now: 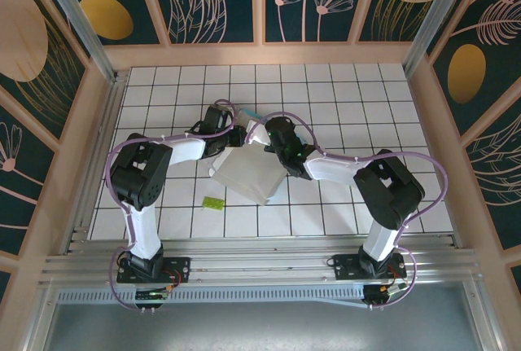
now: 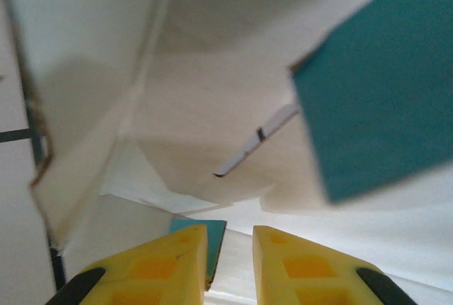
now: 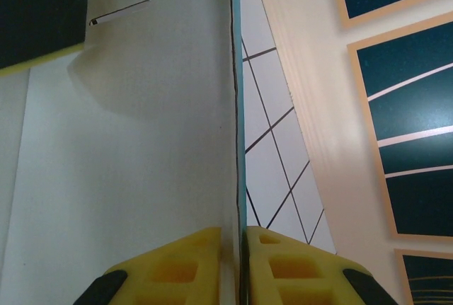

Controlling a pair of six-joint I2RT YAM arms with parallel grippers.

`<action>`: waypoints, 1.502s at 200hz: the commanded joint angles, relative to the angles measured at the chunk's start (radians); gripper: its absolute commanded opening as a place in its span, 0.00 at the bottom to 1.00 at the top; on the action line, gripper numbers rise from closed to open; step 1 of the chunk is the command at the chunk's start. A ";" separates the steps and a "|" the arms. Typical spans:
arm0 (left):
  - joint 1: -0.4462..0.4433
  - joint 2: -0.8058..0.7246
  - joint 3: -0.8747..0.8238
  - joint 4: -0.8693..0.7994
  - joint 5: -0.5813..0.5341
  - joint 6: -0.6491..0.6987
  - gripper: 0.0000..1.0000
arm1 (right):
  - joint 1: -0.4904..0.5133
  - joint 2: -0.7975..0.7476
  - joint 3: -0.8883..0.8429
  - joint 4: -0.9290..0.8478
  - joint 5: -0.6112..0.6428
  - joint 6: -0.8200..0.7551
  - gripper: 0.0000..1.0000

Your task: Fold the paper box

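Note:
The paper box (image 1: 248, 173) lies partly raised at the table's middle, white inside facing up, with a turquoise flap (image 1: 249, 115) at its far end. My right gripper (image 1: 269, 138) is at the box's far right corner. In the right wrist view it (image 3: 239, 238) is shut on an upright wall of the box (image 3: 141, 142), whose thin turquoise edge runs straight up from between the pads. My left gripper (image 1: 235, 134) reaches in from the far left. Its yellow fingers (image 2: 230, 238) stand a narrow gap apart inside the white box (image 2: 198, 93), and a small turquoise flap (image 2: 212, 238) rests against the left finger, not pinched.
A tiny lime-green piece (image 1: 213, 202) lies on the tiled table (image 1: 350, 98) near the front left. Wooden walls with dark panels (image 1: 269, 50) ring the table. A metal rail (image 1: 260, 261) runs along the near edge by the arm bases.

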 commanded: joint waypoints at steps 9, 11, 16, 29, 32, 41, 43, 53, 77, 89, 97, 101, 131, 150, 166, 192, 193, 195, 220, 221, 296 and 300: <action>0.001 0.019 -0.003 0.053 0.114 -0.026 0.24 | 0.016 0.019 0.025 0.001 0.003 0.009 0.16; 0.001 0.022 -0.001 0.054 0.116 -0.030 0.24 | 0.016 0.019 0.025 0.002 0.003 0.009 0.16; 0.001 0.030 -0.001 0.057 0.122 -0.035 0.24 | 0.017 0.019 0.023 0.003 0.003 0.009 0.16; 0.001 0.045 -0.007 0.071 0.131 -0.053 0.25 | 0.017 0.019 0.023 0.005 0.004 0.007 0.16; 0.001 0.048 -0.008 0.074 0.131 -0.056 0.25 | 0.017 0.019 0.022 0.005 0.003 0.007 0.16; 0.001 0.047 -0.016 0.081 0.129 -0.064 0.26 | 0.018 0.017 0.019 0.005 0.006 0.006 0.16; 0.002 0.047 -0.019 0.083 0.127 -0.065 0.26 | 0.017 0.017 0.018 0.005 0.006 0.006 0.16; 0.001 0.036 -0.028 0.084 0.114 -0.068 0.27 | 0.017 0.017 0.014 0.007 0.011 0.004 0.16; 0.003 -0.033 -0.060 0.094 0.065 -0.055 0.31 | 0.016 0.010 0.004 0.014 0.012 -0.005 0.16; 0.007 -0.093 -0.089 0.109 0.050 -0.046 0.34 | 0.016 0.009 0.002 0.016 0.016 -0.008 0.16; 0.011 -0.139 -0.106 0.108 0.030 -0.042 0.35 | 0.015 0.009 0.002 0.015 0.015 -0.011 0.16; 0.014 -0.162 -0.108 0.106 0.019 -0.038 0.35 | 0.015 0.008 0.003 0.015 0.015 -0.012 0.16; 0.072 -0.321 -0.173 0.050 -0.060 0.011 0.38 | 0.013 0.006 0.004 0.005 0.011 -0.014 0.16; 0.124 -0.359 -0.157 -0.014 -0.048 0.095 0.45 | 0.011 0.000 -0.004 0.006 0.004 -0.017 0.16; 0.144 -0.333 -0.102 -0.096 0.038 0.229 0.50 | 0.010 -0.003 -0.005 0.005 -0.001 -0.018 0.16; 0.145 -0.258 -0.004 -0.184 0.105 0.384 0.54 | 0.010 0.000 0.005 -0.004 -0.003 -0.020 0.16; 0.144 -0.255 -0.001 -0.185 0.106 0.387 0.54 | 0.010 -0.001 0.005 -0.004 -0.002 -0.020 0.16; 0.145 -0.249 0.006 -0.190 0.109 0.394 0.55 | 0.010 -0.002 0.005 -0.004 -0.003 -0.020 0.16; 0.145 -0.172 0.075 -0.212 0.185 0.423 0.56 | 0.010 0.001 0.015 -0.009 -0.006 -0.018 0.16; 0.145 -0.170 0.077 -0.211 0.187 0.422 0.56 | 0.009 0.001 0.015 -0.009 -0.006 -0.018 0.16; 0.144 -0.022 0.147 -0.182 0.134 0.367 0.41 | 0.011 -0.006 0.014 -0.025 0.001 -0.012 0.16; 0.144 -0.020 0.147 -0.181 0.135 0.364 0.39 | 0.011 -0.004 0.014 -0.023 0.001 -0.013 0.16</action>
